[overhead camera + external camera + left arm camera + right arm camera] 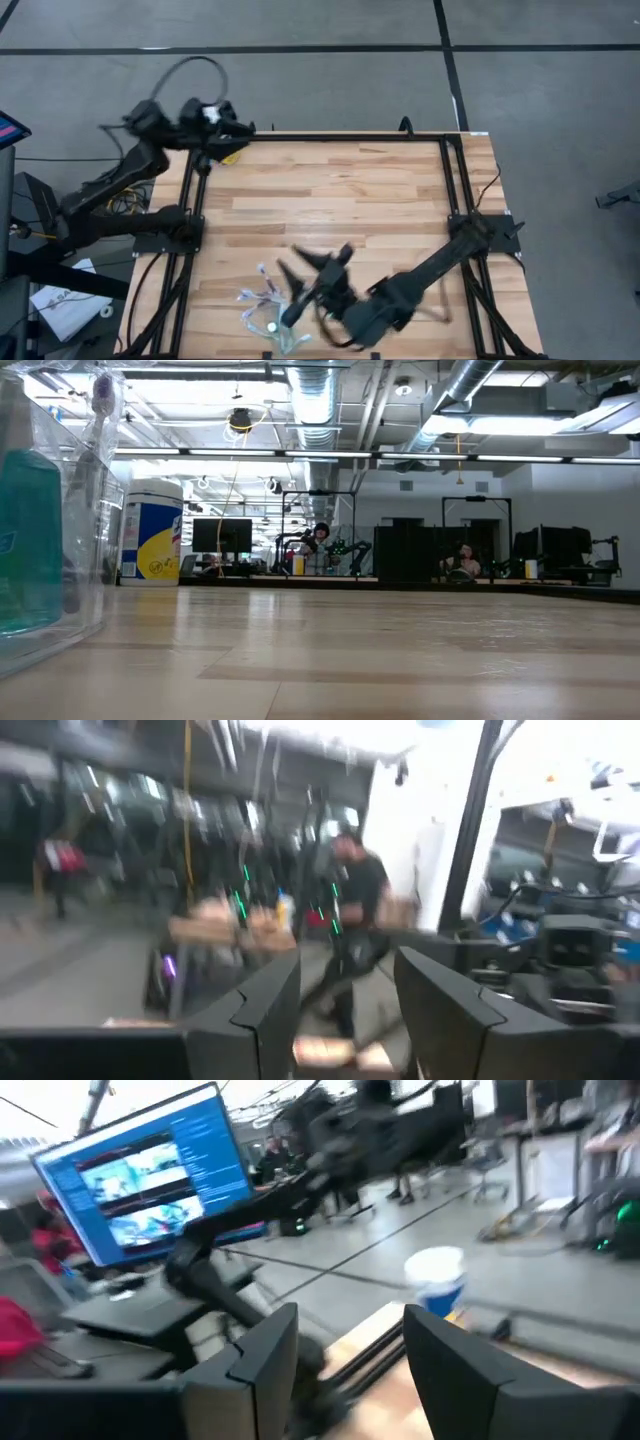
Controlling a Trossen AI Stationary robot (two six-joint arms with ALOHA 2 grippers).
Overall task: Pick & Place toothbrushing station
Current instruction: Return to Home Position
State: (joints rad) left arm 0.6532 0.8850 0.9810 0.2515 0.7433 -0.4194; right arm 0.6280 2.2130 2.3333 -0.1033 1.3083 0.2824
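Observation:
The see-through plastic holder (pixel 60 560) stands at the table's near edge, left of middle (pixel 272 328). In the low view it holds a teal tube (pixel 25 540) and a toothbrush with a purple head (pixel 103 392). Pale and purple toothbrushes (pixel 260 294) show beside it in the high view. My right gripper (pixel 318 262) is open and empty, raised just right of the brushes; its wrist view (pixel 345 1370) looks toward the far left corner. My left gripper (pixel 245 128) is open and empty at the far left corner, and its wrist view (pixel 345 1020) looks into the room.
A big white-lidded canister with a yellow label (pixel 150 530) stands at the far left corner, under my left gripper (pixel 232 155); it also shows in the right wrist view (pixel 437 1285). A black frame runs along the table's edges (pixel 450 170). A person (pixel 355 910) stands in the room beyond.

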